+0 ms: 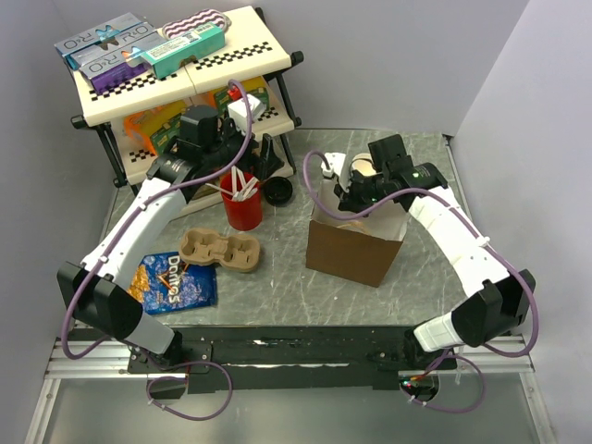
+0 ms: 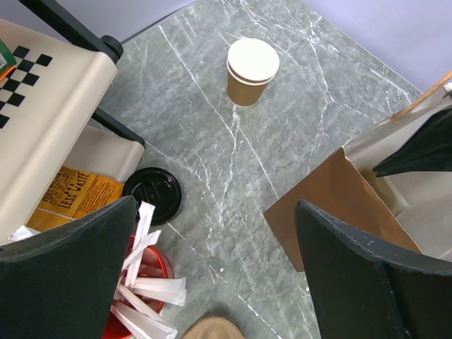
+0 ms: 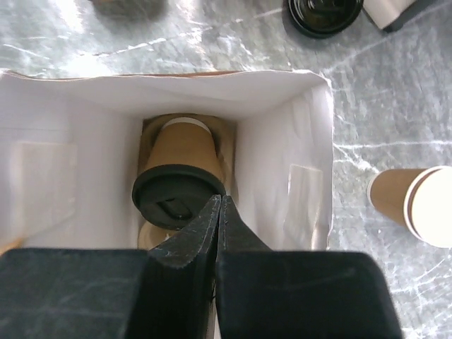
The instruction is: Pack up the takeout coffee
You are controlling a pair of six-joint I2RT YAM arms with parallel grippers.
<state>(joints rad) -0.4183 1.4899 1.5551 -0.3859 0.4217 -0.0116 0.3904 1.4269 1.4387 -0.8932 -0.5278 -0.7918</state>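
Logging the table [image 1: 277, 301] from the near edge outward. Nearest on the left lay a blue Doritos bag [image 1: 173, 280], crinkled foil, flat on the grey veined surface. Just beyond it sat a moulded pulp cup carrier [image 1: 220, 250]. To the right stood a brown paper bag [image 1: 356, 248], mouth open upward. Further back were a red cup [image 1: 242, 205] holding white paper-wrapped sticks, a loose black lid [image 1: 277, 191] flat on the table beside it, and a lidless tan cup [image 2: 252, 69] standing upright, well apart from the bag. At the far left rose a two-tier rack [image 1: 250, 37] with checkered edging, boxes on top and packets beneath.

The left gripper [image 2: 217, 212] was spread wide, grasping nothing, above the gap between the red cup and the bag. The right gripper [image 3: 219, 212] was clenched, fingers pressed flat together with nothing between them, poised over the bag's mouth.

The takeout coffee [image 3: 176, 166] was inside the bag, at the bottom, lid toward the wrist camera, with the bag's walls around it on all sides. In the right wrist view the fingertips overlapped the lid's near rim; contact could not be judged.

Cup: tan paper, tapered, smooth. Lid: round black plastic, raised rim, moulded recess. Bag: brown kraft outside, creased white lining. Fingers: matte black, wedge-shaped.
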